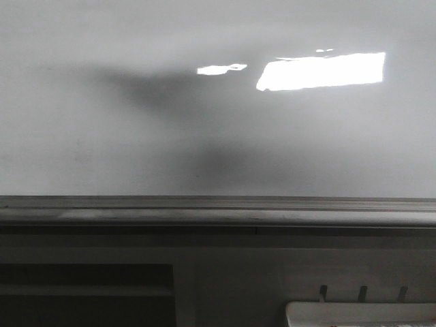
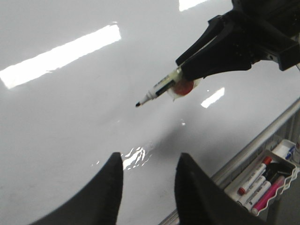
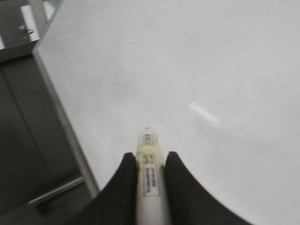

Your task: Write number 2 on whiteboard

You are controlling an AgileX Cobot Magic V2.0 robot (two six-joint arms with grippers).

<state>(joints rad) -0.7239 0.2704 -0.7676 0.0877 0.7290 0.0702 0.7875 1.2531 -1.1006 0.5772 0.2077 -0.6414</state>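
One marker (image 2: pixel 161 86), clamped in the right gripper (image 3: pixel 150 161), aimed its tip toward eight o'clock, just off the blank whiteboard (image 2: pixel 70 122); left gripper (image 2: pixel 149 178) sat open, empty, nearby

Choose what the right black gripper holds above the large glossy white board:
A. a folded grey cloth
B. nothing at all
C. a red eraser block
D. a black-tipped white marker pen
D: the right gripper is shut on a white marker pen, its black tip aimed at the glossy whiteboard, where no stroke shows yet.
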